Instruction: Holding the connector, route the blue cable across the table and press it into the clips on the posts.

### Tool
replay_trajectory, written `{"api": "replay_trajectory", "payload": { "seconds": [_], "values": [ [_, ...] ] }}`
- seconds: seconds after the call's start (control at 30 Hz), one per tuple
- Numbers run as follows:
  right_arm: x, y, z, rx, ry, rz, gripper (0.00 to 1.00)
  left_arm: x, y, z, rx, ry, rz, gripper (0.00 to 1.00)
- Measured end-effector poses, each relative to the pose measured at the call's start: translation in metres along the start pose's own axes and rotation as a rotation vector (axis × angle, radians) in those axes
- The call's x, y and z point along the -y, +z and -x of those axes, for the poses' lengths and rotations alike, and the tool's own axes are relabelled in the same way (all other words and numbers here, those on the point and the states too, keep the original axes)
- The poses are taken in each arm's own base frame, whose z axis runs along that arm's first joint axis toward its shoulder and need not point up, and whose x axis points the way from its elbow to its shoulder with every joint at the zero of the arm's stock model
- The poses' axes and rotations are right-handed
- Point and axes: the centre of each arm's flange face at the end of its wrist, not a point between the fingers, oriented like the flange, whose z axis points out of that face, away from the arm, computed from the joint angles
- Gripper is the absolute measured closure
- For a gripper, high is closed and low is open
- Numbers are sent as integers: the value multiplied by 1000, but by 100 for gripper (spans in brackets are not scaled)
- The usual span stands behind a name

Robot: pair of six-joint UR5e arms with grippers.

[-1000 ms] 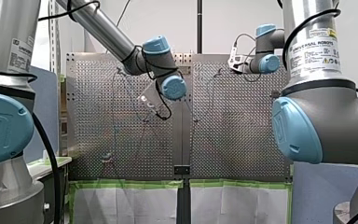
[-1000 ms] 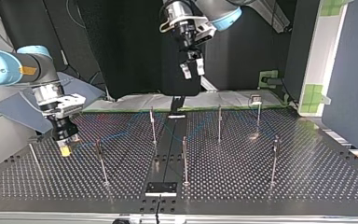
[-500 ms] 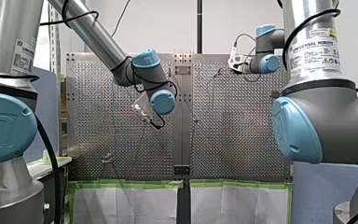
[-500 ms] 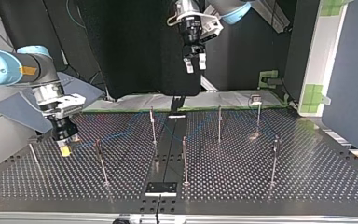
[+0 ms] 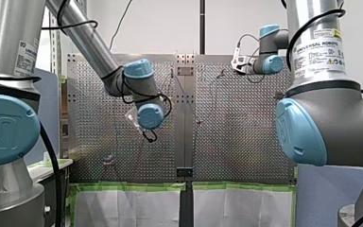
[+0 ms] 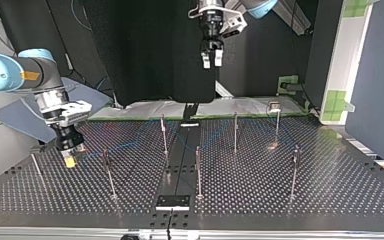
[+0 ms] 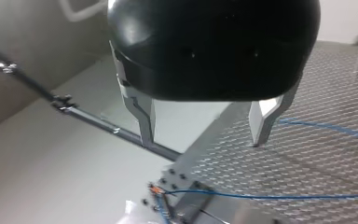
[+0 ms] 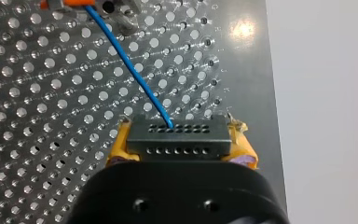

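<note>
Since a second ago the left hand point(image 6: 212, 59) has been lifted higher and shifted toward the top view's right, over the counter's point(image 6: 280, 200) edge farthest from the top camera. The right hand point(image 6: 70, 159) has not been moved.

Left hand: metal fingers point(image 7: 147, 119) held apart, nothing between them, well above the counter.

Right hand: clamped on the connector point(image 8: 176, 138), with yellow pads point(image 8: 115, 150) pressed on both its sides.

The connector is held low over the counter, just beside its edge nearest the top camera, at the top view's left. The blue cable point(image 8: 130, 70) is seen leaving the connector's face ahead of the right hand and running over the perforated surface, past a post point(image 6: 107, 172). Whether it is seated in a clip cannot be told. The cable is well apart from the left hand.
</note>
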Motion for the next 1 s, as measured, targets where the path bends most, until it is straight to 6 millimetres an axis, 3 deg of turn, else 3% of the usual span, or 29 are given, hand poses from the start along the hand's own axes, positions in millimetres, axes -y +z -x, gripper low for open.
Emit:
{"api": "replay_trajectory", "payload": {
  "seconds": [0.73,1.0],
  "values": [
    [0,0,0,0,0,0,100,-72,-73,-19,-306,216,-59,0],
    [0,0,0,0,0,0,100,-75,-56,-36,-337,231,-68,0]
  ]
}}
